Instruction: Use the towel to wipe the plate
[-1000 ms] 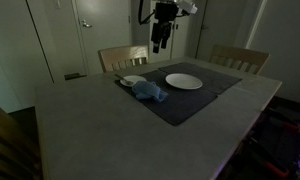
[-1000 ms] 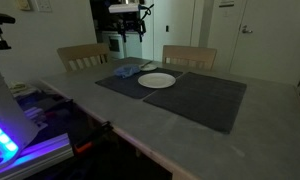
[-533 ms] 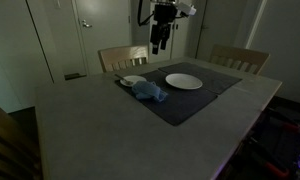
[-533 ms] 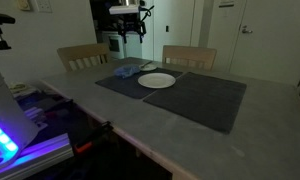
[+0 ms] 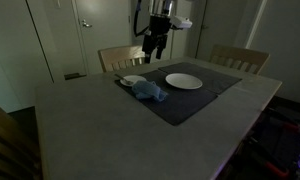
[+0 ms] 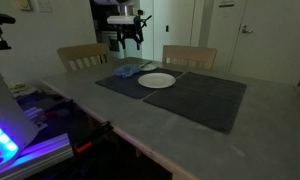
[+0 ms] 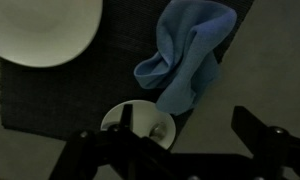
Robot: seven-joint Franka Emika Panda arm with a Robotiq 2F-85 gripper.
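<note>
A crumpled blue towel (image 5: 148,92) lies on the dark placemat (image 5: 195,100), next to a white plate (image 5: 184,81). Both also show in an exterior view, the towel (image 6: 128,70) and the plate (image 6: 157,81). In the wrist view the towel (image 7: 190,55) is at upper centre and the plate (image 7: 45,30) at upper left. My gripper (image 5: 153,47) hangs high above the table's far side, above the towel, also seen in an exterior view (image 6: 126,40). Its fingers (image 7: 180,135) are spread apart and empty.
A small white bowl (image 7: 138,122) sits just beside the towel, near the placemat's corner (image 5: 133,80). Two wooden chairs (image 5: 122,58) (image 5: 240,58) stand at the table's far side. A lit device (image 6: 10,135) sits by the table's near edge.
My gripper has moved a little sideways and down, toward the towel and bowel side of the placemat. The towel, plate and bowl have not moved.
</note>
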